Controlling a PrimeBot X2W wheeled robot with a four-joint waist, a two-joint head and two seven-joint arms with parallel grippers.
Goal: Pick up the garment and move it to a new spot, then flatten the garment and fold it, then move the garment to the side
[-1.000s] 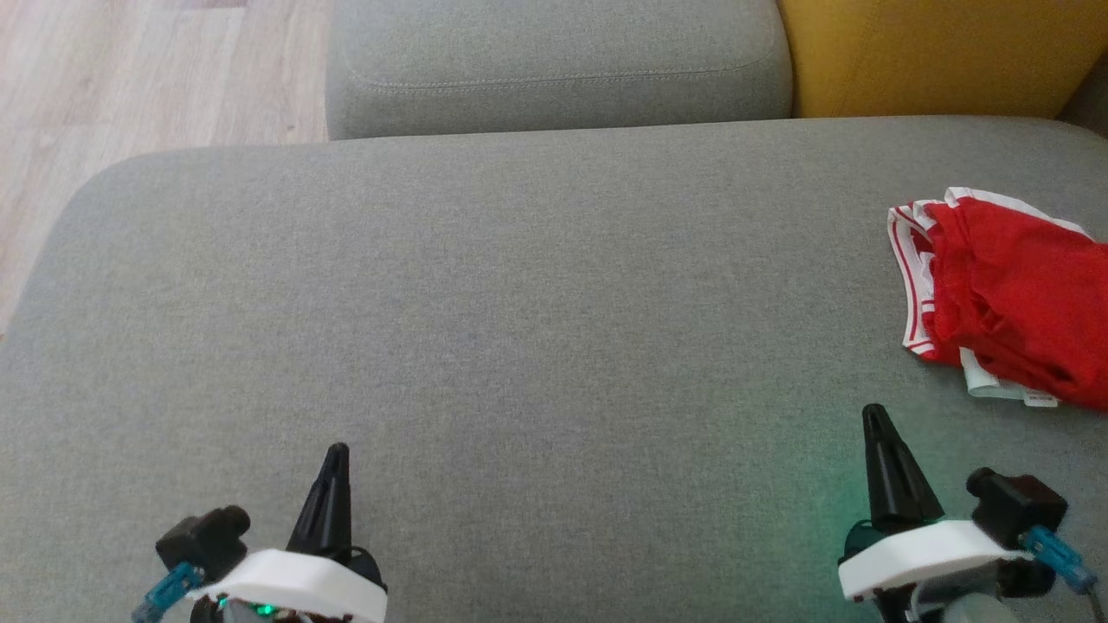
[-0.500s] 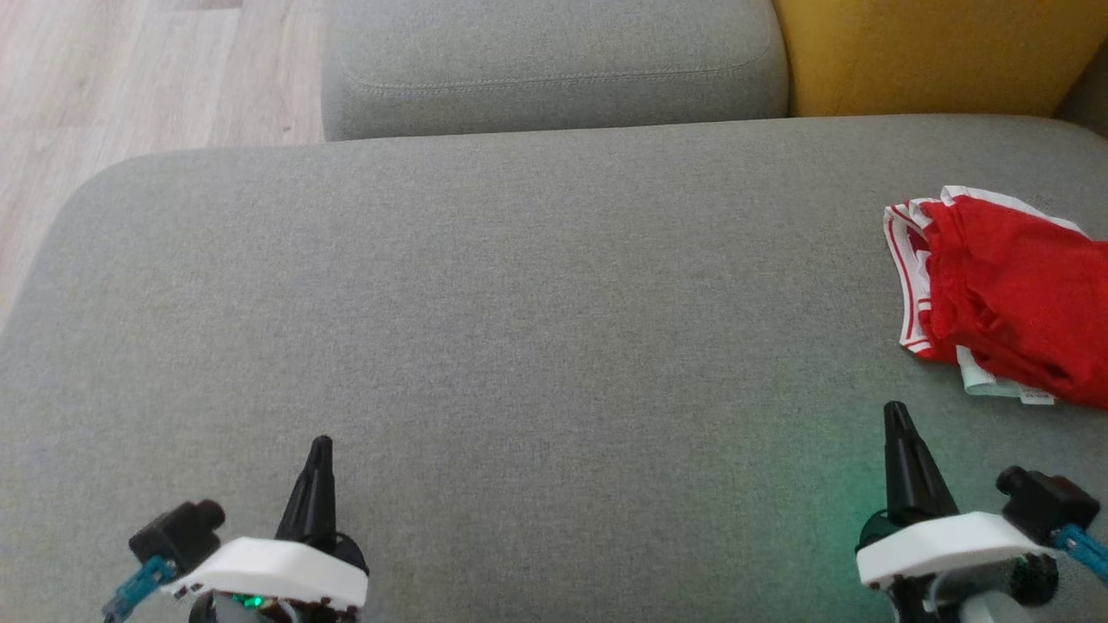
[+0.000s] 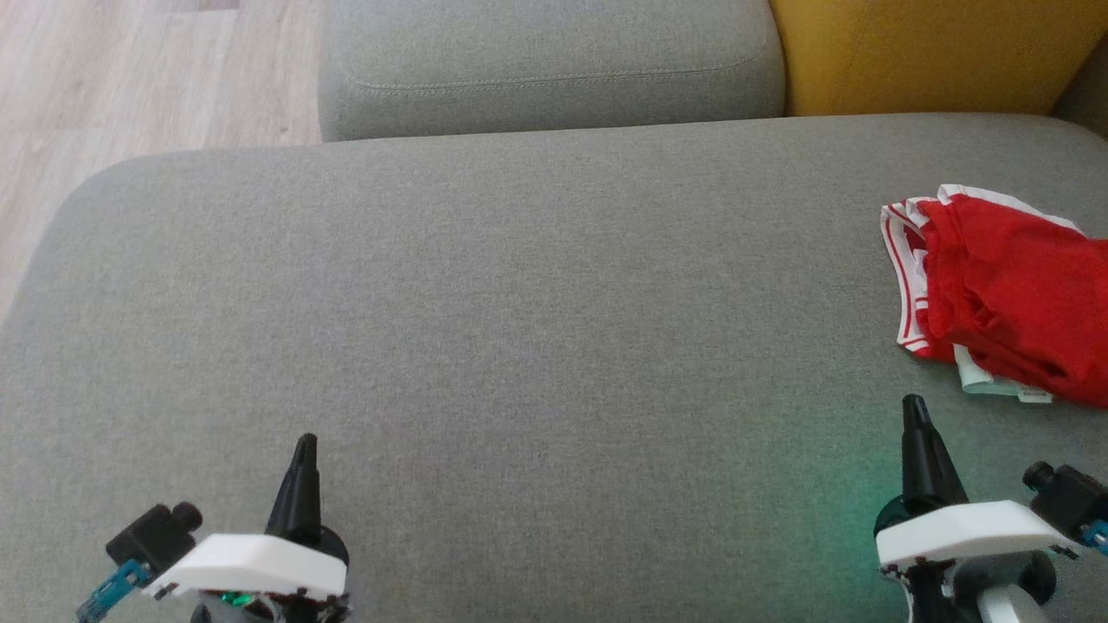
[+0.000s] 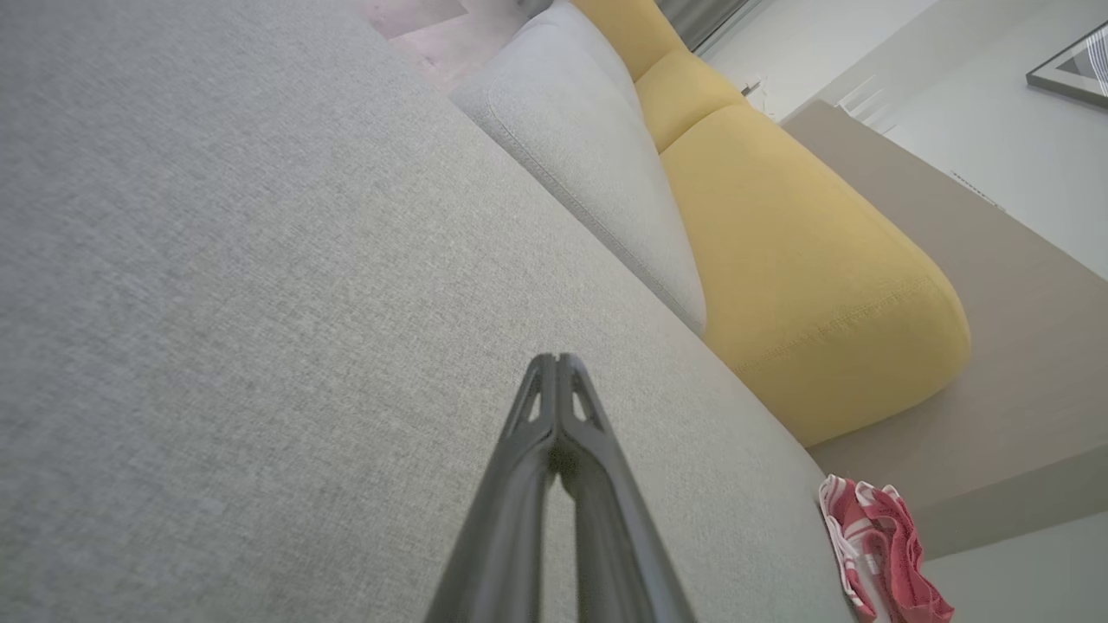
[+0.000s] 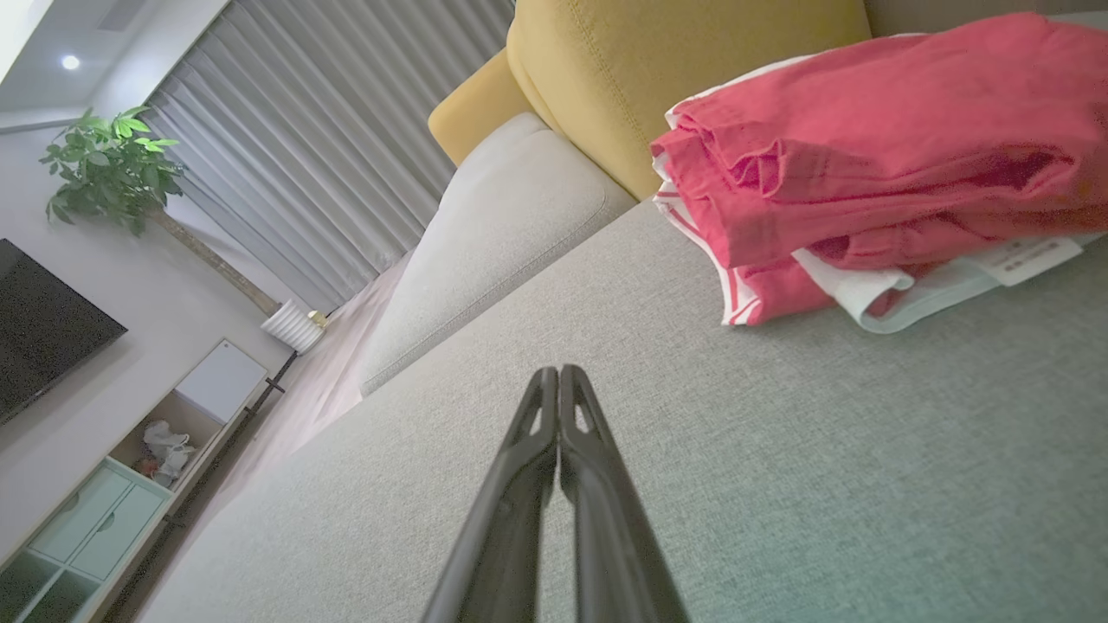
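red garment cut off at right edge | left fingers pressed together | right fingers pressed together

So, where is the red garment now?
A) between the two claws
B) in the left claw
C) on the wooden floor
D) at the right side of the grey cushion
D: the red garment lies on the grey cushion, far right, apart from the shut right claw.

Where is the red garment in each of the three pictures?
Head view: red garment at the right edge, middle height.
Left wrist view: red garment small, in the bottom right corner.
Right wrist view: red garment large, at the upper right.
Shared landmark: yellow cushion, beyond it in every view.
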